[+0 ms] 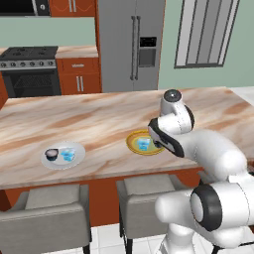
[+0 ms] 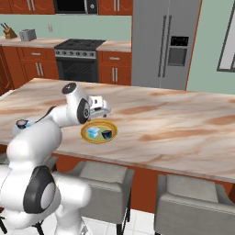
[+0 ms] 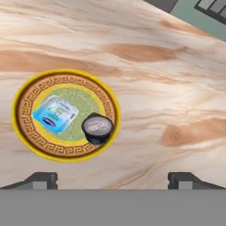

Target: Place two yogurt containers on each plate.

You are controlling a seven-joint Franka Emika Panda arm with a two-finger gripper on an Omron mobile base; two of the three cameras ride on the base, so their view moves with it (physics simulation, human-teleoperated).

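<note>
On the marble island, the yellow-rimmed plate [image 3: 66, 75] holds a light blue yogurt container [image 3: 56, 114] and a dark one with a pale top [image 3: 98, 127], side by side. My gripper [image 3: 113, 181] hovers above the counter beside this plate, open and with nothing between its fingertips [image 3: 42, 180]. From the base views, the gripper [image 2: 103, 112] hangs just over the far edge of the yellow plate [image 2: 98, 140]. The white-grey plate [image 1: 62, 162] lies to the left near the front edge, carrying a dark cup [image 1: 51, 154] and a light blue cup [image 1: 68, 156].
Three grey chairs [image 1: 44, 218] stand against the island's front edge. Stove [image 1: 29, 69], wooden cabinets and a steel fridge [image 1: 131, 44] line the far wall. Bare marble stretches right of the yellow plate [image 1: 131, 141].
</note>
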